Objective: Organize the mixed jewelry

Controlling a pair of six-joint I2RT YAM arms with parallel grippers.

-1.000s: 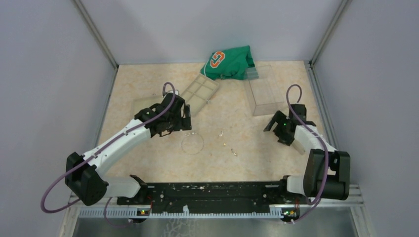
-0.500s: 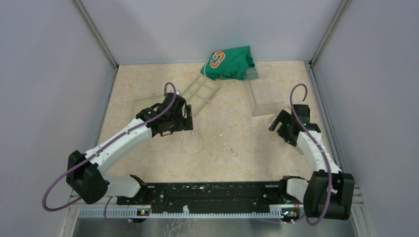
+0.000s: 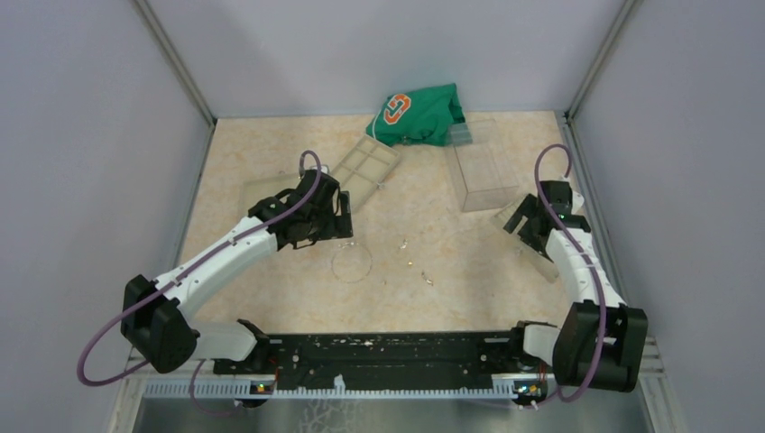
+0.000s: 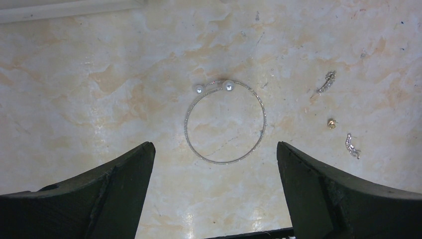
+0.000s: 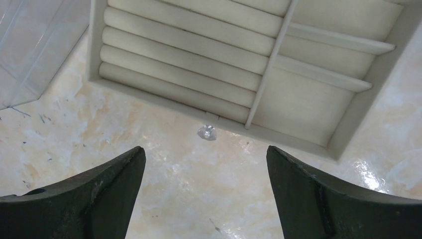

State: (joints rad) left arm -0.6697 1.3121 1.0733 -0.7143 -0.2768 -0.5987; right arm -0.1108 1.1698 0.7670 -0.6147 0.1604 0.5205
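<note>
The mixed jewelry lies on the marble table. A thin silvery hoop (image 4: 225,157) with two pearl ends lies just ahead of my left gripper (image 4: 214,149), which is open and empty above it. Three small earring bits (image 4: 331,123) lie to the hoop's right. In the top view the hoop (image 3: 351,262) sits just in front of the left gripper (image 3: 341,227), with the small bits (image 3: 412,263) to its right. My right gripper (image 5: 205,149) is open and empty, over bare table beside a beige jewelry tray (image 5: 343,134). A small clear crystal piece (image 5: 206,132) lies against the tray's edge.
A clear plastic box (image 3: 483,176) stands at the back right and a beige compartmented tray (image 3: 365,171) at the back centre. A green cloth with an orange logo (image 3: 417,113) lies at the back wall. Another beige tray (image 3: 545,265) lies under the right arm.
My right arm has swung to the right and back, toward the tray by the right wall. The left arm and the jewelry have not moved.
</note>
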